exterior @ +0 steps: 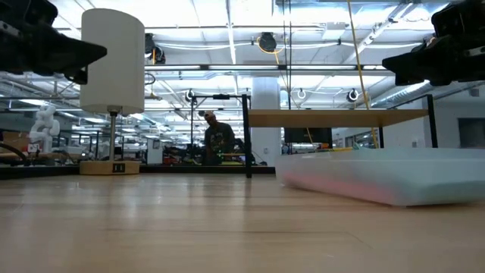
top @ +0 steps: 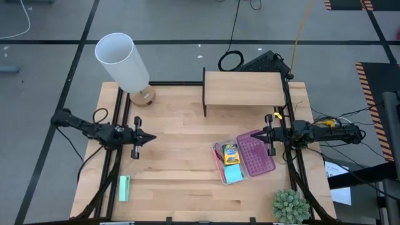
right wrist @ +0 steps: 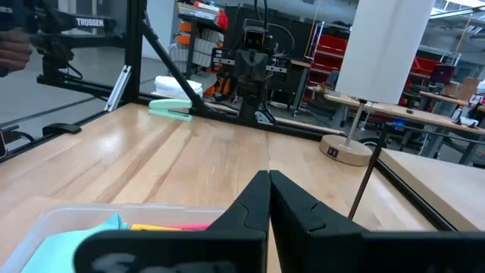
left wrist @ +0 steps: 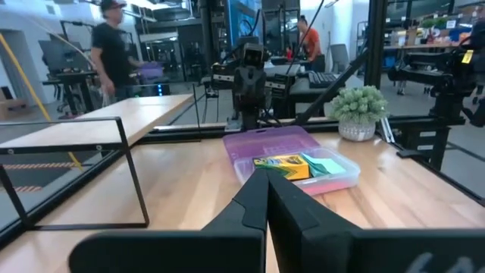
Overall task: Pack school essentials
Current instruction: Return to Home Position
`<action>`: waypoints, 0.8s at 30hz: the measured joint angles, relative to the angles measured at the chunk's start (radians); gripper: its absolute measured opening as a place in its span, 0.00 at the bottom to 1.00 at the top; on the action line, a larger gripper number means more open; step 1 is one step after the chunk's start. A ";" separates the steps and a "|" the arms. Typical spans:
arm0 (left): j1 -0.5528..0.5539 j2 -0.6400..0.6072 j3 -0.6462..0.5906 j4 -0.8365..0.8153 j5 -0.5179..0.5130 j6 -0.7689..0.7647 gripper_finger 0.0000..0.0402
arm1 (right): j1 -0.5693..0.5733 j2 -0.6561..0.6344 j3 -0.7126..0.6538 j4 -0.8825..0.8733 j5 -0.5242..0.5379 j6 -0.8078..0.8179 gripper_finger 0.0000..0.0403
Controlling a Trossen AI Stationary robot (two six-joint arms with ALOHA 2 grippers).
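Observation:
An open clear case (top: 232, 164) lies right of the table's middle, its purple lid (top: 257, 156) folded out flat toward the right. Inside it lie a yellow crayon box (top: 230, 153), a light-blue note pad (top: 233, 174) and a pink pen (top: 218, 159); the left wrist view shows the crayon box (left wrist: 283, 164) and note pad (left wrist: 327, 164) too. My right gripper (top: 260, 133) is shut, held high over the lid's far edge (right wrist: 269, 182). My left gripper (top: 149, 138) is shut, raised over bare table at the left (left wrist: 265, 193).
A white lamp (top: 123, 61) stands at the far left, and a low wooden shelf (top: 244, 88) stands at the far right. A small potted plant (top: 290, 205) sits at the near right corner. A mint-green object (top: 124, 187) lies near the left front.

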 joint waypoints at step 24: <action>0.092 -0.123 0.001 -0.108 0.044 0.070 0.01 | 0.000 0.000 0.000 0.001 0.001 0.000 0.00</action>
